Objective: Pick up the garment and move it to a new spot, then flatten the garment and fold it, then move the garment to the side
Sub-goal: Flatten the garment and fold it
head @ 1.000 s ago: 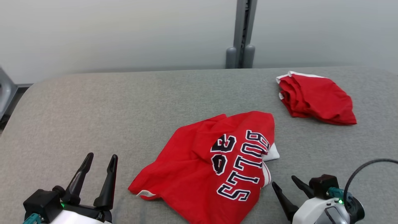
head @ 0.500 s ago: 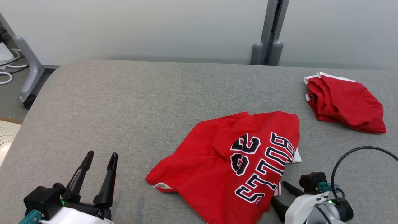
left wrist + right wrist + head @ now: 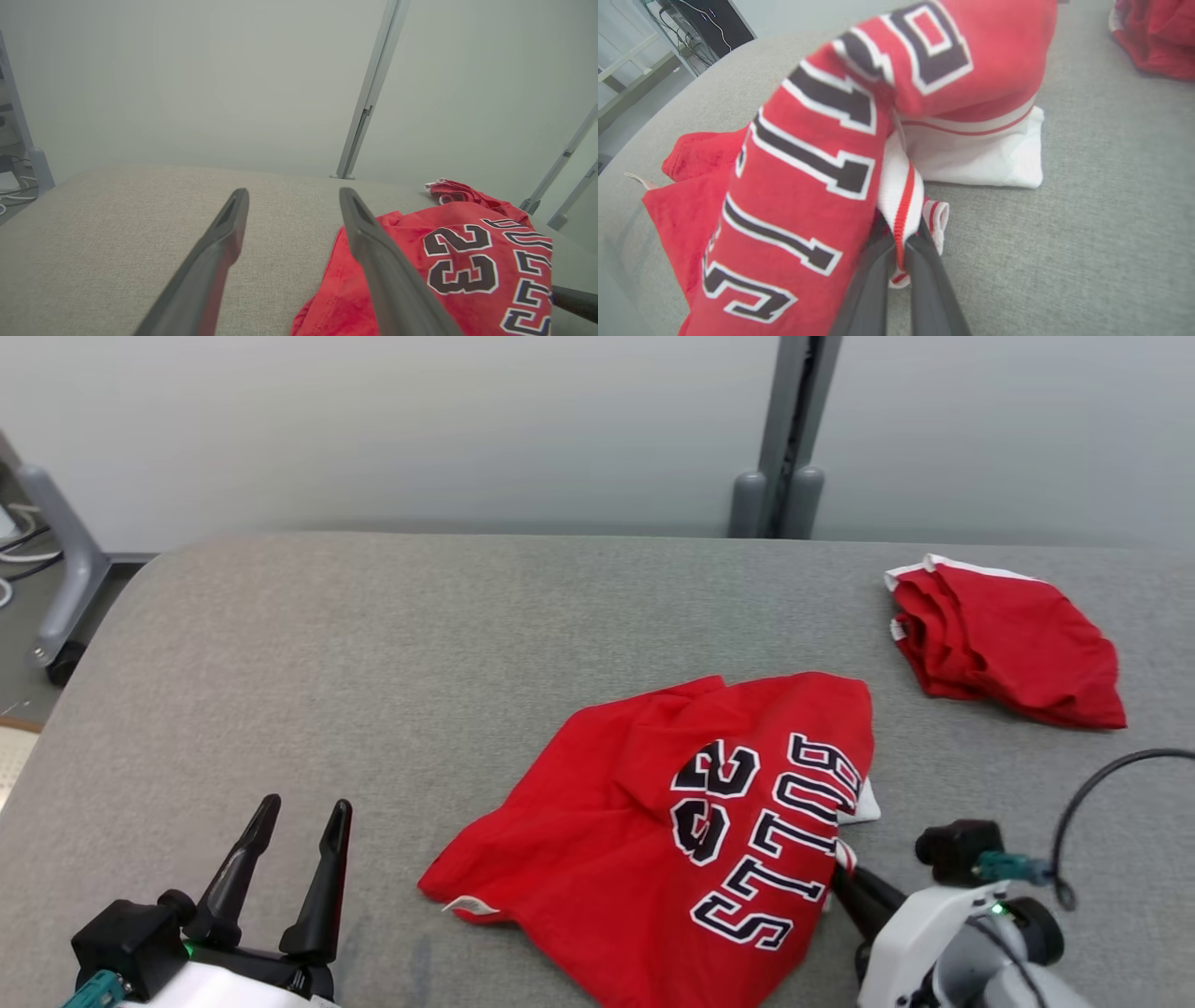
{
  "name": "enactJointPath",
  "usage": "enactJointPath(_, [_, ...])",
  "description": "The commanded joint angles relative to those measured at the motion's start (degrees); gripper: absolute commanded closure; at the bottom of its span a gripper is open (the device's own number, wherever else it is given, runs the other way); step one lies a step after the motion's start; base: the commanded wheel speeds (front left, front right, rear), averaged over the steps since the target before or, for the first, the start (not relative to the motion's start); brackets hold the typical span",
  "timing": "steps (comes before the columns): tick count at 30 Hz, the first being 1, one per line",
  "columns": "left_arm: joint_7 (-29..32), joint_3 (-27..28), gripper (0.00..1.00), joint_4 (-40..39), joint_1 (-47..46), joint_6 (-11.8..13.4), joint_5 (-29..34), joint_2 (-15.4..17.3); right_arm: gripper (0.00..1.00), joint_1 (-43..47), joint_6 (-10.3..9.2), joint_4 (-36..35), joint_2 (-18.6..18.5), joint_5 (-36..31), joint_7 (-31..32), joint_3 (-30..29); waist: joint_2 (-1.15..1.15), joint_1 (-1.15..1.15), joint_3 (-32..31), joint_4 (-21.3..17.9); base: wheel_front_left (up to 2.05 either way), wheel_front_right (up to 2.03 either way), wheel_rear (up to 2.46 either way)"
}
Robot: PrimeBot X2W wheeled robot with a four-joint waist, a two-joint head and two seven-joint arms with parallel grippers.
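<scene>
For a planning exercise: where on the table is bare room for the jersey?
Bare: the table's left half, between its far edge, the left gripper and the jersey. Crowded: the right, with the red pile and the right gripper holding the jersey.

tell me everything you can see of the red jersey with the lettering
The jersey is soft red fabric with black, white-edged letters and a 23, plus white red-striped trim. It lies rumpled on the grey table, lettering sideways in the head view. The right gripper has its fingers shut on the trim edge.

Even, soft light; wrist views perhaps slightly blurred.
</scene>
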Motion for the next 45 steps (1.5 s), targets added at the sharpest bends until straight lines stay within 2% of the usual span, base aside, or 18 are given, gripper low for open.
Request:
enactJointPath(1, [-0.3,0.1,0.0,-0.1,0.0,0.2,0.3,0.2,1.0,0.1,0.0,-1.3,-1.4,0.9,1.1,-1.2,0.0,0.0,-0.5,-1.6,0.0,0.0,0.0])
enactJointPath(7, [-0.2,-0.3,0.0,-0.4,0.4,0.4,0.4,0.0,1.0,3.5,0.0,-8.3,-4.1,3.7,8.6,-7.0,0.0,0.0,-0.9,-5.0,0.0,0.0,0.0])
enactJointPath(13, [-0.2,-0.2,0.0,-0.5,0.5,0.4,0.4,0.4,1.0,9.3,0.0,-17.7,-4.4,2.0,14.9,-15.9,0.0,0.0,-0.4,-7.7,0.0,0.0,0.0])
enactJointPath(20, [-0.2,-0.7,0.0,-0.2,0.0,0.1,0.2,0.2,1.0,16.3,0.0,-24.1,0.1,-6.8,23.5,-27.9,0.0,0.0,0.1,-9.1,0.0,0.0,0.0])
enactJointPath(21, [-0.2,-0.7,0.0,-0.2,0.0,0.1,0.2,0.2,1.0,16.3,0.0,-24.1,0.1,-6.8,23.5,-27.9,0.0,0.0,0.1,-9.1,0.0,0.0,0.0])
enactJointPath(25, [-0.3,-0.7,0.0,0.1,-0.5,0.1,0.1,0.3,1.0,18.0,0.0,-25.6,4.6,-14.3,25.9,-35.0,0.0,0.0,0.2,-9.0,0.0,0.0,0.0])
enactJointPath(29, [-0.3,-0.8,0.0,0.6,-0.9,-0.1,-0.1,0.5,1.0,18.5,0.0,-26.2,7.7,-19.7,25.5,-39.5,0.0,0.0,0.4,-8.6,0.0,0.0,0.0])
enactJointPath(30, [-0.3,-0.9,0.0,0.6,-1.0,-0.2,-0.1,0.5,0.94,18.2,0.0,-25.9,8.0,-20.7,24.8,-40.3,0.0,0.0,0.4,-8.5,0.0,0.0,0.0])
enactJointPath(32, [-0.2,-1.1,0.0,0.8,-1.2,-0.3,-0.2,0.4,0.59,17.8,0.0,-25.5,8.7,-22.1,23.5,-41.4,0.0,0.0,0.5,-8.2,0.0,0.0,0.0])
enactJointPath(33, [-0.2,-1.1,0.0,0.9,-1.3,-0.4,-0.2,0.4,0.01,17.5,0.0,-25.1,8.8,-22.7,22.6,-42.0,0.0,0.0,0.5,-8.0,0.0,0.0,0.0])
enactJointPath(38, [0.4,-1.7,0.0,1.3,-1.7,-0.7,-0.1,0.5,0.0,16.1,0.0,-22.7,8.9,-21.0,18.0,-42.2,0.0,0.0,0.3,-7.4,0.0,0.0,0.0])
enactJointPath(45, [1.1,-2.4,0.0,1.9,-2.2,-0.6,-0.1,0.7,0.0,15.4,0.0,-22.5,9.0,-23.0,13.4,-44.2,0.0,0.0,-0.6,-7.3,0.0,0.0,0.0])
